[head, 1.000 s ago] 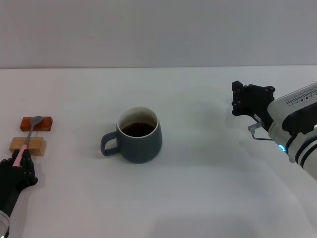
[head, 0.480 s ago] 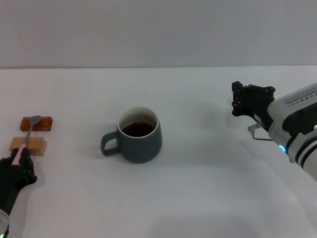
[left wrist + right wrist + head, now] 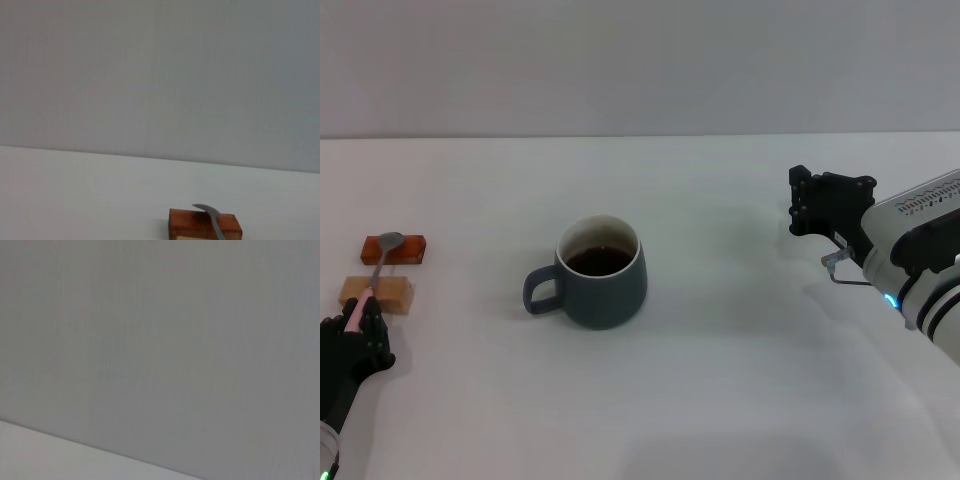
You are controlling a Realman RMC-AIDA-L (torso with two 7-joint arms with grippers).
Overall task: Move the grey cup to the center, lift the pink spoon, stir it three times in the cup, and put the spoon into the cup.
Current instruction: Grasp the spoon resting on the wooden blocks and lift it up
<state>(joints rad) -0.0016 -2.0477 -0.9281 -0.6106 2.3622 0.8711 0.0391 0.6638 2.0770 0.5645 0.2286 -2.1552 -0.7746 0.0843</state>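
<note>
Left gripper (image 3: 358, 322) partly cut off at frame edge, clamped on pink spoon (image 3: 375, 279) handle, spoon across two blocks (image 3: 377, 293), grey cup (image 3: 600, 272) mid-counter, head view only, right gripper (image 3: 810, 200) empty, open or shut unclear, wrist views mostly wall.

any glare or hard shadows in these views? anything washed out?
Head view: even light, soft shadow beside the grey cup, faint sheen on its liquid. Left wrist view: no glare; spoon bowl crisp on the orange block. Right wrist view: featureless wall.
</note>
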